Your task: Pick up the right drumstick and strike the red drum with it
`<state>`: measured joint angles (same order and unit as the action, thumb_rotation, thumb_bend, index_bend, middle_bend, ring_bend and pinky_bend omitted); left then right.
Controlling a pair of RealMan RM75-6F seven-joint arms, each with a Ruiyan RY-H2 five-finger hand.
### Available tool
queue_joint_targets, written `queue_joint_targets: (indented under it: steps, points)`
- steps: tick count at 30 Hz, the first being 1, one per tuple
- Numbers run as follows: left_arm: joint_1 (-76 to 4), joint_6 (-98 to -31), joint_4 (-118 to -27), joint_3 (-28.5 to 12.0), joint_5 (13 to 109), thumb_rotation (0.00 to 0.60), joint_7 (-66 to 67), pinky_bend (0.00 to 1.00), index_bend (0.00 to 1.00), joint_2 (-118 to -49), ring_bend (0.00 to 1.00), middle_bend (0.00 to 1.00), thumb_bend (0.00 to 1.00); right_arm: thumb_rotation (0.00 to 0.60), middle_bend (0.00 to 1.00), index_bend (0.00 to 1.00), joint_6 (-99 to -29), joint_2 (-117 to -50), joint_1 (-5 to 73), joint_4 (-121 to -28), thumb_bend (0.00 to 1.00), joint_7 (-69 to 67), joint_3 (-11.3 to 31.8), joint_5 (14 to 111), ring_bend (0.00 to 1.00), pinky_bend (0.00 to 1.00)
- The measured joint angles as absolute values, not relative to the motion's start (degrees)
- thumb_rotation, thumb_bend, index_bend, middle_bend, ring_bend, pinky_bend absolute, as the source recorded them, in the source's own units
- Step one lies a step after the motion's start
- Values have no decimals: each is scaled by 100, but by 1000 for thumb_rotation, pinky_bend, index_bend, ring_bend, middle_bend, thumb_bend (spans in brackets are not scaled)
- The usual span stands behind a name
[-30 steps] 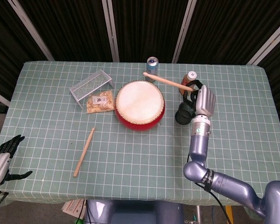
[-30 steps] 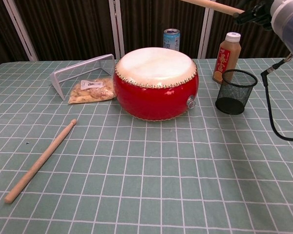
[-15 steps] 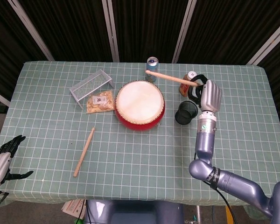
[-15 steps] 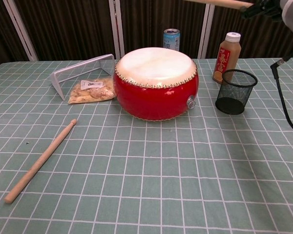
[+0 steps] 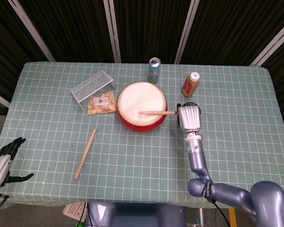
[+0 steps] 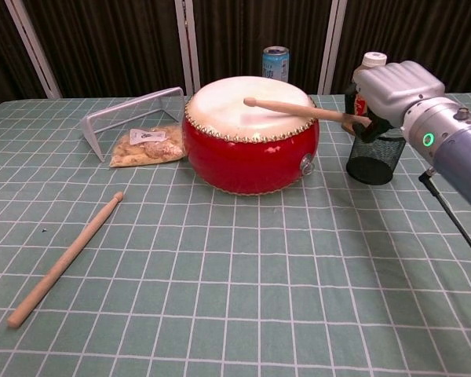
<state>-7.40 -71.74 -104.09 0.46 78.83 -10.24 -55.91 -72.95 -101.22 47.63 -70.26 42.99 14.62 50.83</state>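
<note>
The right hand (image 6: 386,93) is closed around the butt end of a drumstick (image 6: 298,110), which is held nearly level and reaches leftward over the red drum (image 6: 250,153). In the head view the same hand (image 5: 189,118) is seen just beside the drum's right edge, with the stick (image 5: 157,112) lying across the right half of the pale drumhead and its rounded tip near the centre. Whether the tip is touching the skin or is just above it cannot be told from either view. A black mesh cup (image 6: 374,161) is partly hidden behind the hand, and an orange bottle with a white cap (image 5: 190,84) is seen just beyond it. A blue can (image 5: 154,70) is stood upright behind the drum, near the far edge of the table (image 5: 236,142), which is covered by a green checked cloth.

To the left of the drum a packet of snacks (image 5: 102,103) is laid flat, and beside it a small wire rack (image 5: 92,87) is set on the cloth. A second drumstick (image 5: 85,153) is left lying on the cloth, well apart from the drum, towards the near left.

The left hand (image 5: 4,158) is seen only in the head view, at the lower left corner, reaching over the table edge; nothing is held in it and its dark fingers are spread.
</note>
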Motion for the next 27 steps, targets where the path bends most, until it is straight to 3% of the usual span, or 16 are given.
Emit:
queue_joint_targets:
  steps: [8,13,27]
  points:
    - [-727,-7177,-10416,60,7897,600,-1064,0,0,-5570,0,0,0,600,992,934,-7624,-10183,4760,-7222,585,3749,1995,5242,1000,985]
    - [-726,-7189,-10445,49,7881,600,-1055,0,0,-5575,0,0,0,600,991,934,-7875,-9772,4508,-7734,585,3522,2261,5251,1000,985]
    - [-689,-7349,-10428,33,7947,600,-875,0,0,-5653,0,0,0,600,992,934,-8202,-8446,3138,-9198,585,2911,1922,5164,1000,985]
